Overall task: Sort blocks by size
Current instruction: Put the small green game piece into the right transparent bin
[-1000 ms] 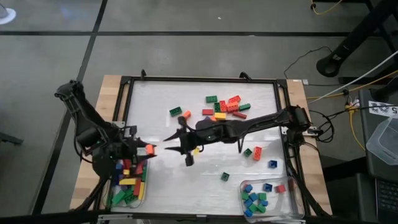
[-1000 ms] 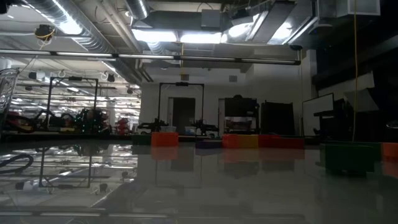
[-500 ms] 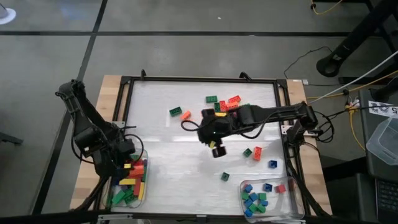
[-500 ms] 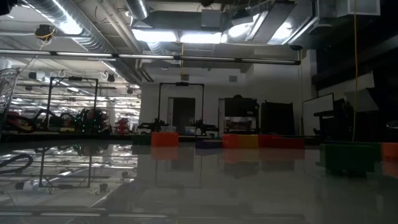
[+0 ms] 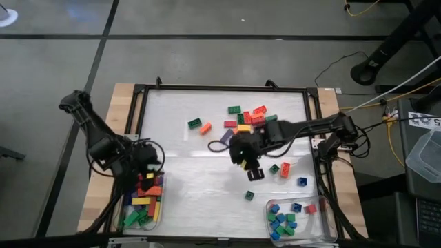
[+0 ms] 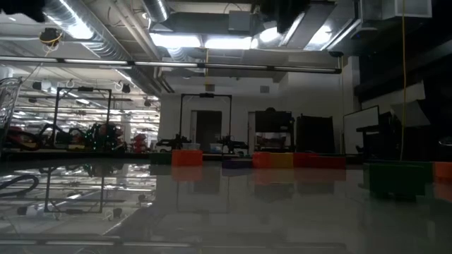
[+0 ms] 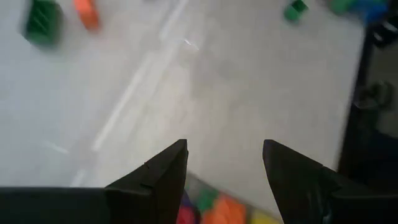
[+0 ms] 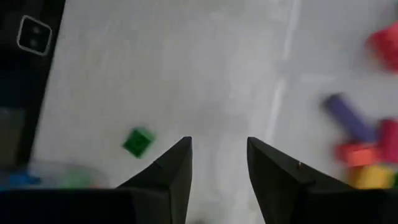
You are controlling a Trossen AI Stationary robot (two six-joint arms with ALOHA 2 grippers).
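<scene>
Loose blocks (image 5: 249,117) lie clustered on the white mat at the far middle, with a few small ones (image 5: 274,168) scattered right of centre. Long blocks (image 5: 143,202) fill the clear tray (image 5: 162,201) at the near left, and small blocks (image 5: 281,220) sit in the clear tray (image 5: 329,222) at the near right. My left gripper (image 5: 151,175) hangs open over the far end of the left tray, nothing between its fingers (image 7: 163,177). My right gripper (image 5: 253,173) points down over the mat's middle, open and empty (image 8: 219,165); a small green block (image 8: 138,142) lies ahead of it.
A black frame (image 5: 220,88) borders the mat. A green long block (image 5: 195,123) and an orange one (image 5: 205,127) lie left of the cluster, a purple block (image 8: 348,118) near it. Bare mat stretches between the two arms and along the near edge.
My left gripper has rolled and tipped over the left tray, and the orange block at its fingertips a second ago is gone from them. My right gripper has gone toward the table's right edge and has tipped from nearly level to pointing down.
</scene>
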